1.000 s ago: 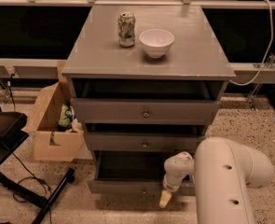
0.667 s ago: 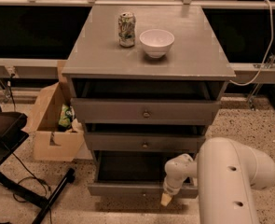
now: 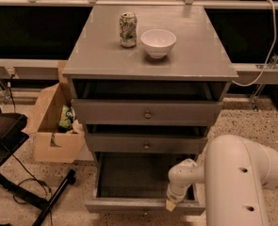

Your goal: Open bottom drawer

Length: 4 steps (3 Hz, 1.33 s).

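The grey wooden chest point(image 3: 148, 62) has three drawers. The bottom drawer point(image 3: 129, 205) is pulled well out toward me, and its dark inside point(image 3: 134, 175) shows. Its front is only a thin grey strip at the lower edge of the camera view, and its knob is barely visible. My gripper point(image 3: 171, 203) reaches down from the white arm point(image 3: 237, 178) at the lower right. It sits at the drawer's front edge, right of centre, with its tan tip on the rim.
The top drawer point(image 3: 147, 112) and middle drawer point(image 3: 147, 144) stick out slightly. A green can point(image 3: 128, 29) and a white bowl point(image 3: 158, 42) stand on the chest. An open cardboard box point(image 3: 53, 126) and black stand legs point(image 3: 35, 192) are on the floor to the left. A cable point(image 3: 265, 55) hangs at the right.
The bottom drawer has slid further out toward me, showing more of its inside. My gripper has moved down and toward me with the drawer front.
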{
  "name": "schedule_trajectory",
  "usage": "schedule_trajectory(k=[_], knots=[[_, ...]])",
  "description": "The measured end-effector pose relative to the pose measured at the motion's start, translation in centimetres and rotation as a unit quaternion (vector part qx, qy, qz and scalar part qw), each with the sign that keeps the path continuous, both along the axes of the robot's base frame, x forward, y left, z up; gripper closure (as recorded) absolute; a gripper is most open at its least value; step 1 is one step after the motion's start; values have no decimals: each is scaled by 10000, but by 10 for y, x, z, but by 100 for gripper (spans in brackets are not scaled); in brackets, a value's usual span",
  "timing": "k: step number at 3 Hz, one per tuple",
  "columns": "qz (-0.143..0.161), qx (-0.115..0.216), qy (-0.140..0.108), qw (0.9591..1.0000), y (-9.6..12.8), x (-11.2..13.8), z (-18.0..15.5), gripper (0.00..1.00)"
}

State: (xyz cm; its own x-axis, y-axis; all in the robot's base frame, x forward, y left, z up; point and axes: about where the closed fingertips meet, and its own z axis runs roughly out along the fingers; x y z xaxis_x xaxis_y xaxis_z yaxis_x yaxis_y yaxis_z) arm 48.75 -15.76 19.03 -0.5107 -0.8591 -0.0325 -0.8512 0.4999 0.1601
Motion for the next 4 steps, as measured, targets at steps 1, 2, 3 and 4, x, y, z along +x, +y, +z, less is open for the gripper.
schedule_trajectory(k=[1,2,3,4], knots=[[-7,-7,1,10000,0,-1,0,84],[-4,-6,18,10000,0,-3,-1,61],[-1,-5,31,10000,0,-5,-2,38],[-1,-5,32,10000,0,-5,-2,14]])
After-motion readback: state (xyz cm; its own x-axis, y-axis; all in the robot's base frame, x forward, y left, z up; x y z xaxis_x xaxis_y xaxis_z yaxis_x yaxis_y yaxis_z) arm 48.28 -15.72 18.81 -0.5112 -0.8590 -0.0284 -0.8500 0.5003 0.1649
